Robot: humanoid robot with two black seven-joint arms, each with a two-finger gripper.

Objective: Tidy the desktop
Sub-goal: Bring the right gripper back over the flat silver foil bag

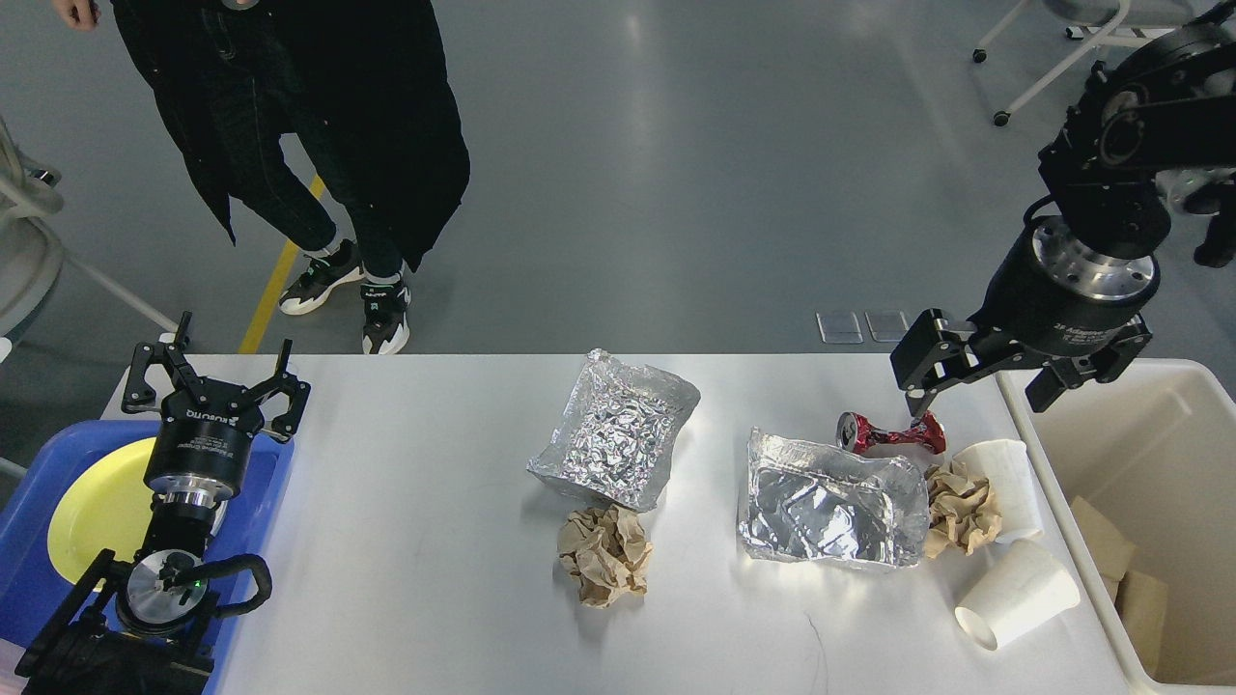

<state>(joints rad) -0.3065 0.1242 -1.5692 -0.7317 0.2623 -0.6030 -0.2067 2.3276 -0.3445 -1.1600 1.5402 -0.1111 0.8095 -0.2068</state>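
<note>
White desktop (415, 541) is filling much of the lower half of the view, and lots of trash is sitting on it. Both the right gripper (985, 381) and left gripper (217, 386) are holding nothing, fingers apart. Below the right one, a crushed can (888, 431), foil (826, 502), paper (603, 552) and cups (1019, 603) are waiting; the bin (1159, 454) is holding only a few scraps.

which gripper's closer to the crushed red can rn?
Right. The right gripper hangs open just above and right of the crushed red can. The left gripper is open far off, over the blue tray at the desktop's left end.

One head view looks forward and down over the desktop (435, 541).
</note>
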